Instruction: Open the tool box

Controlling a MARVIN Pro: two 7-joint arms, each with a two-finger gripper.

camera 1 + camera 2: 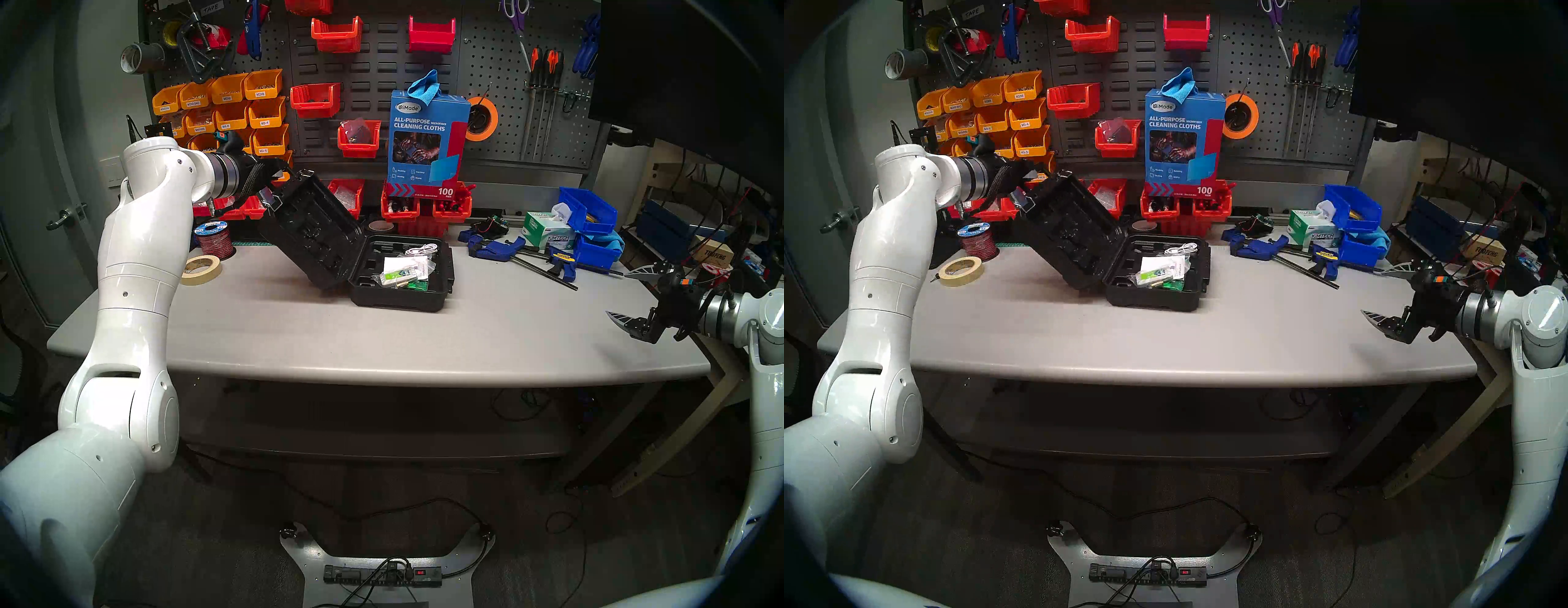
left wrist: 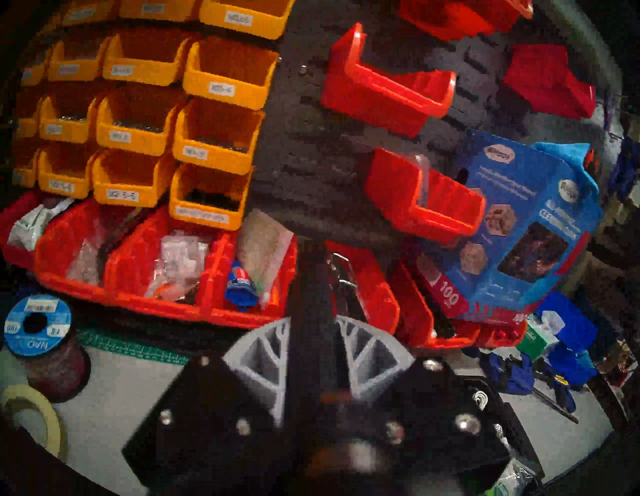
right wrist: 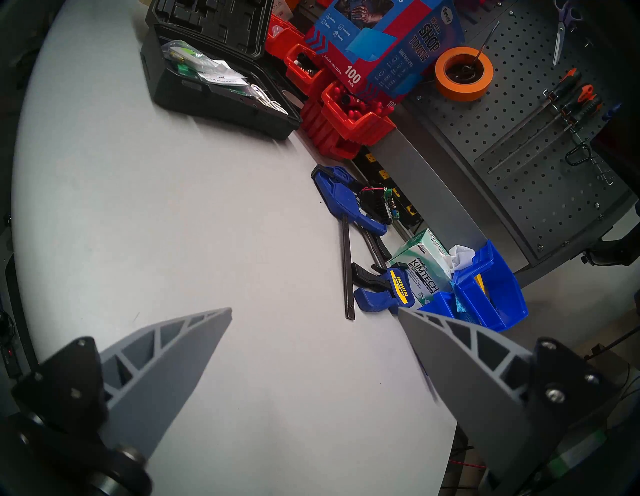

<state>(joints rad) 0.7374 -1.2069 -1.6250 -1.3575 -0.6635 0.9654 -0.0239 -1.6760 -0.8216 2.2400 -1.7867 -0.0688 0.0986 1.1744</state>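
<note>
Tool box: black textured hard-plastic case w/ moulded recesses, sits open near the desk centre, toward the back. Base lies flat and holds clear bags w/ green and white parts plus a coiled white cable. Lid is hinged at the base's 9 o'clock side and tilts up and out toward 10 o'clock.

Surroundings: cream tape roll and red wire spool at 9 o'clock of the box. Red bins and blue cleaning-cloth carton at 12 o'clock. Blue bar clamps, Kimtech tissue box and blue bins at 3 o'clock. Pegboard behind carries orange bins and screwdrivers.

Left gripper: at the lid's raised top edge, 10 o'clock of the base. Left wrist view shows grey ribbed fingers pressed to either side of a black lid edge, i.e. clamped on it.

Right gripper: spread wide, nothing between the fingers. It sits over the desk's right end, well apart from the box, at approx. 4 o'clock of it.
</note>
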